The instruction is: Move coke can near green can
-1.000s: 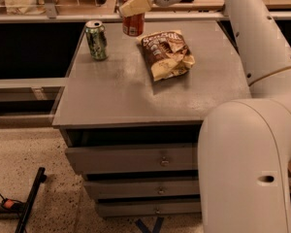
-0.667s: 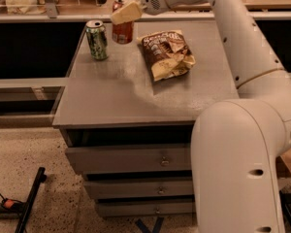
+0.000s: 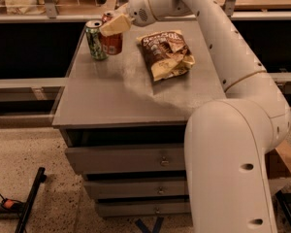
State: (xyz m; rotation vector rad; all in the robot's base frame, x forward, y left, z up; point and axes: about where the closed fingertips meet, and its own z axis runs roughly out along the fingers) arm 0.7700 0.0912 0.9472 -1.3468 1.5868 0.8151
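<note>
The coke can (image 3: 112, 42), red-orange with a silver top, is at the back left of the grey cabinet top (image 3: 111, 96), right beside the green can (image 3: 95, 39). The green can stands upright with mottled markings and a silver top. My gripper (image 3: 114, 25) is at the coke can's top, its pale finger (image 3: 114, 24) lying across the can's upper part. The gripper is shut on the coke can. The can's base is at or just above the surface; I cannot tell which.
A crumpled brown chip bag (image 3: 167, 54) lies to the right of the cans. The cabinet has drawers (image 3: 131, 160) below. My white arm (image 3: 233, 130) fills the right side. A shelf rail (image 3: 53, 17) runs behind the cabinet. Black stand legs (image 3: 29, 203) are on the floor at left.
The gripper has carried the coke can leftward and down, from mid-back of the top to right beside the green can. The green can and chip bag have not moved.
</note>
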